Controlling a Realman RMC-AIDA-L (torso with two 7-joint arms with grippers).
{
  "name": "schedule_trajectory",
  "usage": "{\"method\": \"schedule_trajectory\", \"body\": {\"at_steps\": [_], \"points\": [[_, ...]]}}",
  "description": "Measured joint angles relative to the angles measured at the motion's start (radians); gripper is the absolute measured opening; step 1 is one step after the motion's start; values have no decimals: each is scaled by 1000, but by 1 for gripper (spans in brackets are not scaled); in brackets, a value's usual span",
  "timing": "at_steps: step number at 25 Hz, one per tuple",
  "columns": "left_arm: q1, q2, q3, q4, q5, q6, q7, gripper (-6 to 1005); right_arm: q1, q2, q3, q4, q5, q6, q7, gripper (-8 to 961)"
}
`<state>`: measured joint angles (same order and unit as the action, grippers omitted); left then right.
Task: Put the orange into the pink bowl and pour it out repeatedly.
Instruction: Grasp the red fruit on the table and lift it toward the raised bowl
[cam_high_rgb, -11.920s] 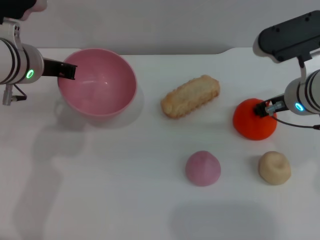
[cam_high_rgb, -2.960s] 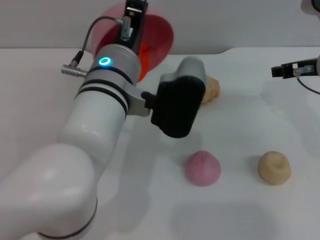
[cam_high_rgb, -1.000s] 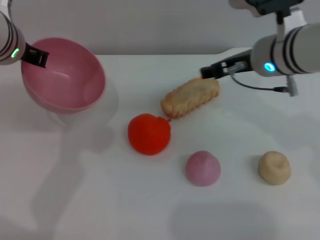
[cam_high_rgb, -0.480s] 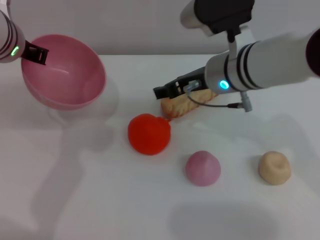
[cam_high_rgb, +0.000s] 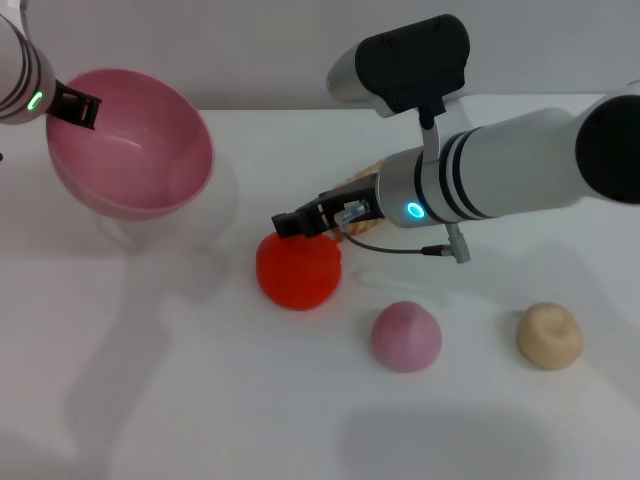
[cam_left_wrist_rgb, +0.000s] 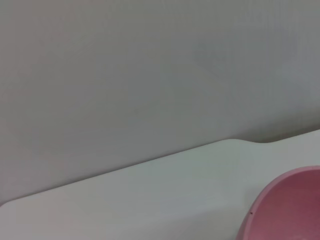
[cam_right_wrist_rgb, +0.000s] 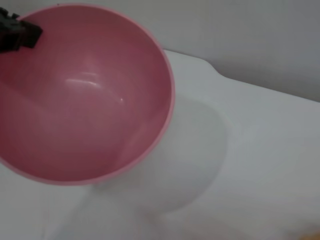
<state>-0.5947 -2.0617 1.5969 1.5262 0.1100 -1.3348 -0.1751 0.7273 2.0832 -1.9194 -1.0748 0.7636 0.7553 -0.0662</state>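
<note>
The bright red-orange, lumpy soft toy orange (cam_high_rgb: 298, 270) lies on the white desk (cam_high_rgb: 180, 380) near centre, out of the glossy deep pink plastic bowl (cam_high_rgb: 128, 140), which is empty and held tilted off the desk at about ten o'clock. The left hand (cam_high_rgb: 74, 108) pinches the bowl's rim at its upper left edge. Over the last second the right hand (cam_high_rgb: 291, 223) has swept in from about two o'clock, past the beige oblong biscuit-shaped toy (cam_high_rgb: 358, 184), and now sits at the orange's upper edge; whether its fingers are spread or closed cannot be told. Judgement: one pour is complete and a fresh pick-up is beginning. A pink dome-shaped lump (cam_high_rgb: 406, 336) and a beige round lump (cam_high_rgb: 549, 335) rest at about five and four o'clock.
</note>
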Motion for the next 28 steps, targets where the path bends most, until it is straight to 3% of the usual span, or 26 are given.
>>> {"method": "schedule_trajectory", "body": {"at_steps": [28], "points": [[-6, 0, 14, 2, 6, 2, 7, 46, 88, 3, -69, 219, 159, -86, -78, 679]]}}
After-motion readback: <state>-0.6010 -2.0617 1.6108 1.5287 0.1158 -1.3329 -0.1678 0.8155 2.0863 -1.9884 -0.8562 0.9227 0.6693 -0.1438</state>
